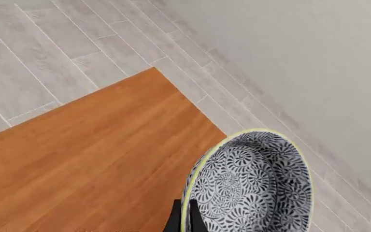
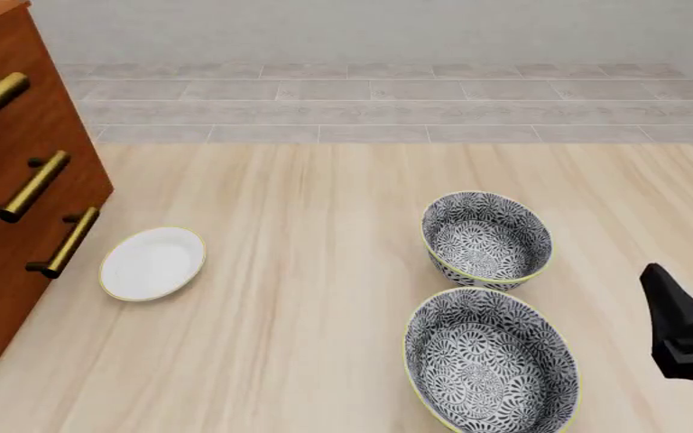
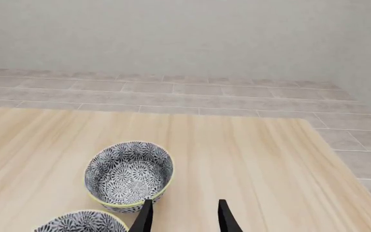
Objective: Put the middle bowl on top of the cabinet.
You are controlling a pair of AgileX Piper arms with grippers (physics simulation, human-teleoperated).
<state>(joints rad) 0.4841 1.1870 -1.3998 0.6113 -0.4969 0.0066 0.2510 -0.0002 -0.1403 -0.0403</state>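
**Q:** Pale wooden table [image 2: 310, 271], grey tiled floor [image 2: 371, 90] and a plain light wall behind. What stands on the table in the front view?

**A:** Two patterned bowls sit right of centre: a far bowl [image 2: 487, 238] and a near bowl [image 2: 491, 363], close together, both upright with the opening up. A small white saucer [image 2: 152, 262] lies toward the left, well apart from them. The cabinet [image 2: 15, 189] fills the left edge, reddish-brown, with three brass bar handles [image 2: 32, 186] on its front.

**Q:** Where is the middle bowl?

**A:** It shows only in the left wrist view. The middle bowl [image 1: 249, 182] is tipped on edge, its patterned inside facing the camera. It hangs above the cabinet's orange-brown top [image 1: 102, 159], near that top's corner, with floor tiles and wall beyond. Whether it touches the top cannot be told.

**Q:** State of the left gripper?

**A:** The left gripper [image 1: 184, 220] is closed on the bowl's yellow-green rim; its dark fingertips [image 1: 174, 217] stand either side of the wall of the bowl. This arm is outside the front view.

**Q:** And the right gripper?

**A:** The right gripper [image 3: 184, 217] is open, its two dark fingers apart with bare table between them. It holds nothing. In its wrist view the far bowl [image 3: 129, 175] sits just beside the fingers. In the front view the gripper [image 2: 684, 329] appears at the right edge, right of the near bowl.
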